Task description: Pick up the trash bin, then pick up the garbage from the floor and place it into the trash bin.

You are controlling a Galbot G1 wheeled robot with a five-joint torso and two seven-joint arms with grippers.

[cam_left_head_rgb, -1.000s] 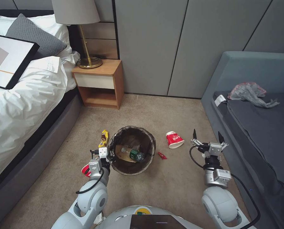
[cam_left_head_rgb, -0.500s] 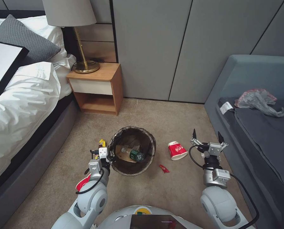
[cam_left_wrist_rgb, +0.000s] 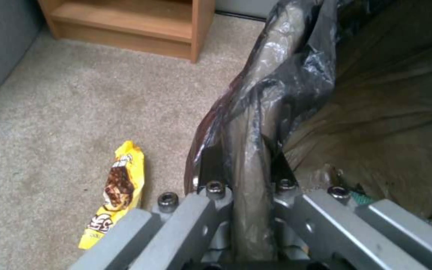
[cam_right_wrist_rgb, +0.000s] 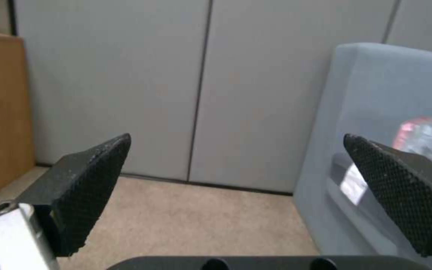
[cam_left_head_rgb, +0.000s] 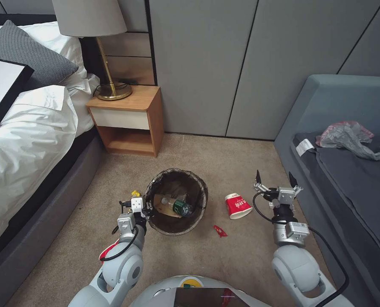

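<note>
The trash bin, round with a dark liner, hangs in front of me with my left gripper shut on its near left rim. In the left wrist view the fingers clamp the liner-covered rim. A tan paper bag and a green-labelled bottle lie inside. On the carpet lie a red-and-white cup, a small red scrap, a gold wrapper and a second red cup under my left arm. My right gripper stands open and empty to the right of the first cup.
A white bed runs along the left, with a wooden nightstand and a lamp at its head. A grey sofa on the right carries a grey plastic bag. Grey wall panels close the back.
The picture has shifted as the camera moved: the floor litter and furniture sit lower. The held bin and both arms keep their places in the picture.
</note>
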